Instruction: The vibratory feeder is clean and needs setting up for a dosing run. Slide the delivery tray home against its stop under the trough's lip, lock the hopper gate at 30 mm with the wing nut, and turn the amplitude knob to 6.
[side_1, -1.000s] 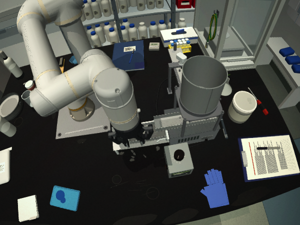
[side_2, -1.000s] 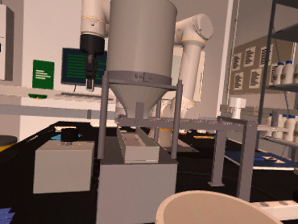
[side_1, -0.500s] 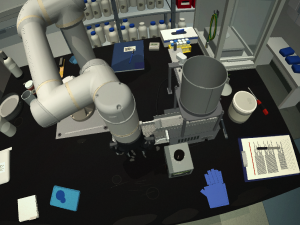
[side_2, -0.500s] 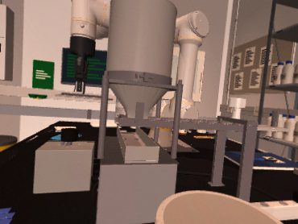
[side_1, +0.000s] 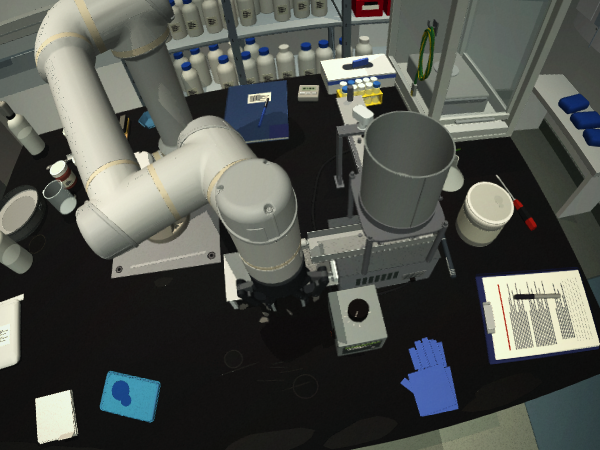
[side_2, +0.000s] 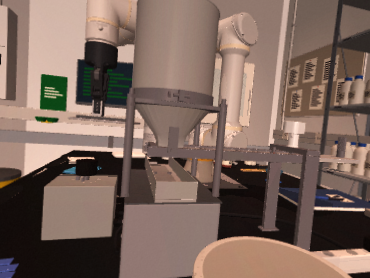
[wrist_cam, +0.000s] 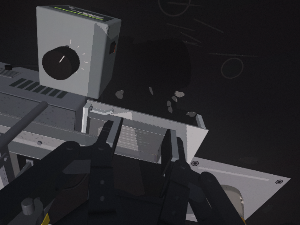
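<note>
The delivery tray (wrist_cam: 147, 135) is a shallow pale metal tray at the open end of the feeder's trough (wrist_cam: 37, 120), and several small grey granules lie on the black bench just beyond it. The control box (side_1: 357, 320) stands in front of the feeder with its black amplitude knob (wrist_cam: 60, 63) on top. The grey hopper (side_1: 405, 167) rises on its frame over the trough; its gate and wing nut are hidden. My gripper (wrist_cam: 142, 142) hangs high above the tray end, well clear of it. It is open and holds nothing.
A white tub (side_1: 484, 212) stands right of the hopper, with a red screwdriver (side_1: 520, 205) beside it. A clipboard (side_1: 540, 312) and blue glove (side_1: 430, 377) lie at the front right. My arm's base plate (side_1: 165, 250) sits left of the tray.
</note>
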